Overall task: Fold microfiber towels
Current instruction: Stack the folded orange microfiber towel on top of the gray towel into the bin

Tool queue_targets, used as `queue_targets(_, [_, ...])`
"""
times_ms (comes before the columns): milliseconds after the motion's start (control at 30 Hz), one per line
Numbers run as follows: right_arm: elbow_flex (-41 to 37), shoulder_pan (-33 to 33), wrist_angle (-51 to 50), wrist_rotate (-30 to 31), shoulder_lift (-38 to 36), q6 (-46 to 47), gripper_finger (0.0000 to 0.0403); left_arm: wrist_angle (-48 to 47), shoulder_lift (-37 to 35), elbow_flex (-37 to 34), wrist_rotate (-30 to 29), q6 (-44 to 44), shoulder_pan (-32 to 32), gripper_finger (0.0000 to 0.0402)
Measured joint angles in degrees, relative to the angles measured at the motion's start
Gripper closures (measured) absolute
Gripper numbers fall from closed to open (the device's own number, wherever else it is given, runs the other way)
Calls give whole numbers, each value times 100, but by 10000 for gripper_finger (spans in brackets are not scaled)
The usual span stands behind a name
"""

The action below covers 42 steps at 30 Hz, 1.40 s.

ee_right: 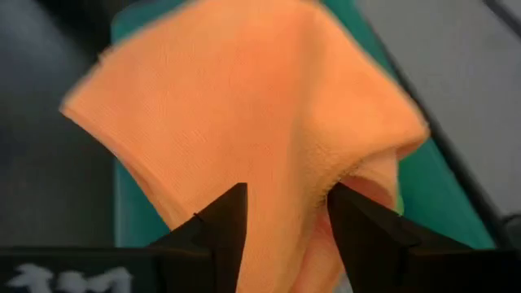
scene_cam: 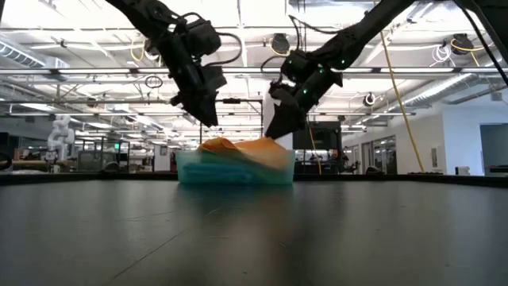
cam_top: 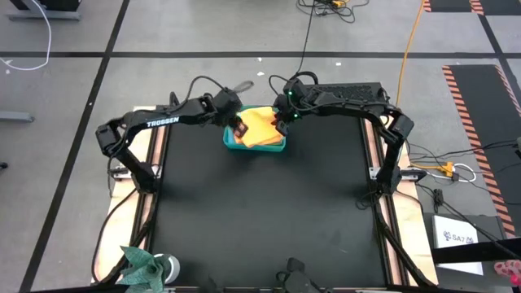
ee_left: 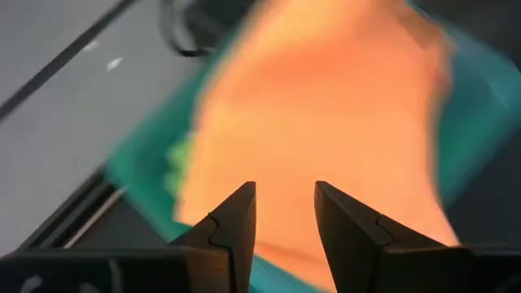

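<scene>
A teal plastic bin (cam_top: pixel 232 145) stands at the far middle of the black table. An orange-yellow towel (cam_top: pixel 260 126) lies loosely on top of the pile in it, humped above the rim (scene_cam: pixel 246 148). A lime green towel (ee_left: pixel 181 159) peeks out under it. My left gripper (ee_left: pixel 285 212) hangs open just above the towel's left part, clear of it. My right gripper (ee_right: pixel 286 216) is open over the bin's right side, its fingers on either side of a raised fold of the orange towel (ee_right: pixel 342 175). My right gripper slants down at the orange towel's raised right-hand fold (scene_cam: pixel 271 143) from the table's right. Its open fingers stand beside the fold, and I cannot tell whether they touch it. The towel rests on the pile in the bin.
The black tabletop (cam_top: pixel 260 212) stretches out in front of the bin toward the near edge. A crumpled teal-green thing (cam_top: pixel 140 264) sits at the near left corner. Cables and floor surround the table.
</scene>
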Motion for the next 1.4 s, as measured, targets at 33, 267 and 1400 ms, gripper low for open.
queue_targets(33, [0,0,9,-5,-69,-24,237,-113,0,0,109,366,-120,275])
queue_targets(267, [0,0,-462,-10,-698,-418,237,-761,93,-2,-620,2739,-1128,275])
queue_targets(1400, [-2,2,-813,-9,-895,-127,238,-484,732,-6,-1618,4249,-1816,275])
